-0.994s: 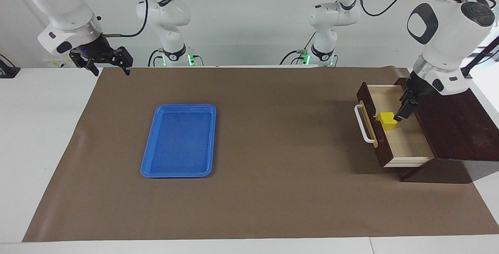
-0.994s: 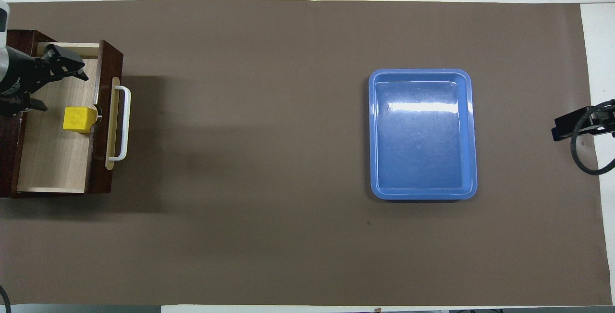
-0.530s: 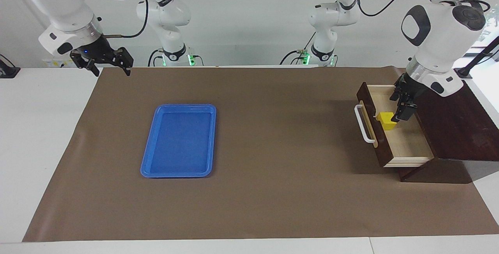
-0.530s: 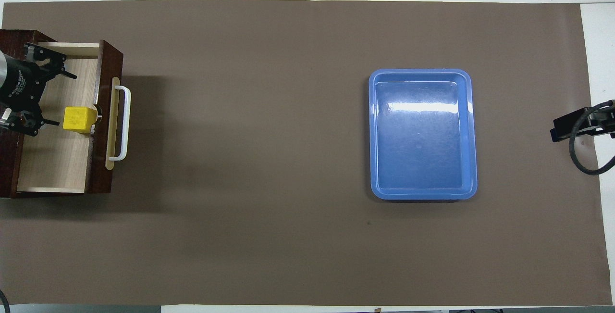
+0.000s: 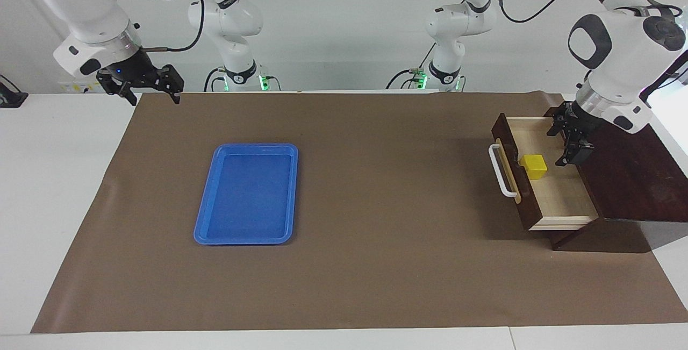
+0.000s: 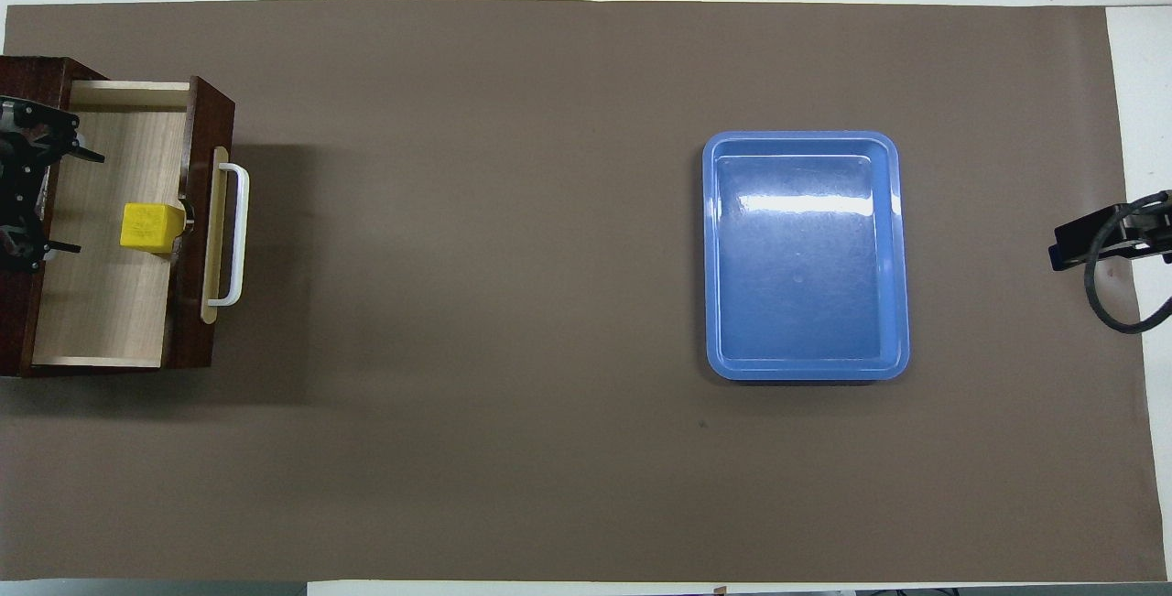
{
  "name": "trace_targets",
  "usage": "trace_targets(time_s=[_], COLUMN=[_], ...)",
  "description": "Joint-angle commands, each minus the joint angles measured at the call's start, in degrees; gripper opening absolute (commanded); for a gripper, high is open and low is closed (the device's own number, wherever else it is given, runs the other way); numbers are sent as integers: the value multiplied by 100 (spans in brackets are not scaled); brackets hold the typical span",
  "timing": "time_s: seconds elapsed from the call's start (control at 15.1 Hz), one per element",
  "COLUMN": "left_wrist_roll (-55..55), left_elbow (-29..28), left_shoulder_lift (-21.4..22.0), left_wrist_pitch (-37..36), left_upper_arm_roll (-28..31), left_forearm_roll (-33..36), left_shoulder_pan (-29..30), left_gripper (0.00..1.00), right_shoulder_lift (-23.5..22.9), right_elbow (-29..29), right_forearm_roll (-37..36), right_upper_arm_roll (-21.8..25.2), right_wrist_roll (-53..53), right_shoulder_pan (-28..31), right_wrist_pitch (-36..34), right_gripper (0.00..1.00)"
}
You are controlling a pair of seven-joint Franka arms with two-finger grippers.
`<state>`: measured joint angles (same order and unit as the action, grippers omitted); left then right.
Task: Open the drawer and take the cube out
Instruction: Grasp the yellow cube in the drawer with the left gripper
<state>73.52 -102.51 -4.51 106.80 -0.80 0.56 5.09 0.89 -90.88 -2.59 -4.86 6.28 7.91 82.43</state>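
Note:
The dark brown drawer (image 5: 561, 197) stands pulled out of its cabinet at the left arm's end of the table, white bar handle (image 5: 500, 171) facing the tray. The yellow cube (image 5: 534, 166) rests on the pale drawer floor (image 6: 105, 303), close against the inside of the front panel; in the overhead view the cube (image 6: 146, 227) sits free. My left gripper (image 5: 565, 144) hangs open over the drawer's inner end by the cabinet, apart from the cube, fingers spread (image 6: 81, 202). My right gripper (image 5: 152, 96) waits open over the table's edge at the right arm's end.
A flat blue tray (image 5: 207, 221) lies on the brown mat toward the right arm's end, also seen from overhead as the tray (image 6: 897, 257). The dark cabinet top (image 5: 629, 178) sits under the left arm. White table (image 5: 54, 205) surrounds the mat.
My left gripper has drawn back from beside the cube toward the cabinet and turned, staying open. The cube, drawer and right arm have not moved.

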Motion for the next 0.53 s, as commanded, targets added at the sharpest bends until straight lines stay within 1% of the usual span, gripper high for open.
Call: trace_targets(time_s=[0.0, 0.2, 0.46], left_wrist_roll=[372, 576, 777], left_elbow=[-331, -357, -656], left_shoulder_lift=[82, 3, 12], left_wrist_pitch=[368, 500, 833], left_upper_arm_roll=[-26, -26, -26], left_forearm_roll=[-74, -74, -65], left_shoulder_pan=[97, 88, -8], left_gripper=[100, 100, 100], right_shoulder_lift=[78, 78, 78], right_elbow=[-123, -123, -123], right_forearm_roll=[13, 13, 13], right_upper_arm_roll=[-67, -67, -67], right_wrist_roll=[181, 181, 172], right_shoulder_pan=[115, 106, 106], right_wrist_pitch=[133, 133, 133], right_gripper=[100, 100, 100])
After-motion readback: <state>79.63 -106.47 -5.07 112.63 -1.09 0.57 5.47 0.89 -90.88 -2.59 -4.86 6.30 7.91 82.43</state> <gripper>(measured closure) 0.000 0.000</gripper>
